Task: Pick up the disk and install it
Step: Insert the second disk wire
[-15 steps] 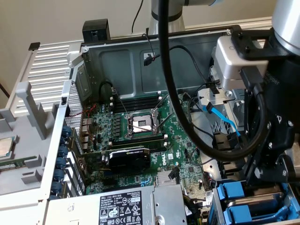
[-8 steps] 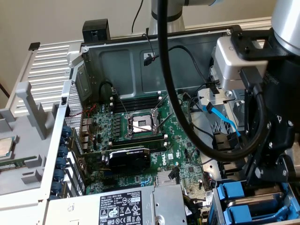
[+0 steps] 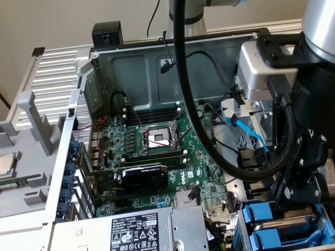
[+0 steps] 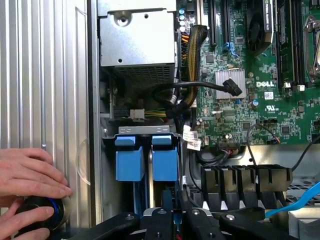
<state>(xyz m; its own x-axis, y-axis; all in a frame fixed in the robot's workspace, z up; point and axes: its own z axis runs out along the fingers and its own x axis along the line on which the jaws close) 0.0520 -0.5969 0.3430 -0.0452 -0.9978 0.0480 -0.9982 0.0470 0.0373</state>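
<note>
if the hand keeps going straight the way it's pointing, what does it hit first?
Most likely the blue drive carriers in the bay directly ahead of the hand. It sits just above them, in line with the gap between the two. Depth is unclear, so I can't tell which carrier it would touch first.

drive carriers (image 3: 272, 222) in bay, exterior view's lower right | motherboard (image 3: 157, 141) left of them | power supply (image 3: 152, 230) beside

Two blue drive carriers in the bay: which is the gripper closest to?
The carrier on the motherboard side, directly ahead of the gripper; the other carrier sits nearer the ribbed panel and the person's hands.
</note>
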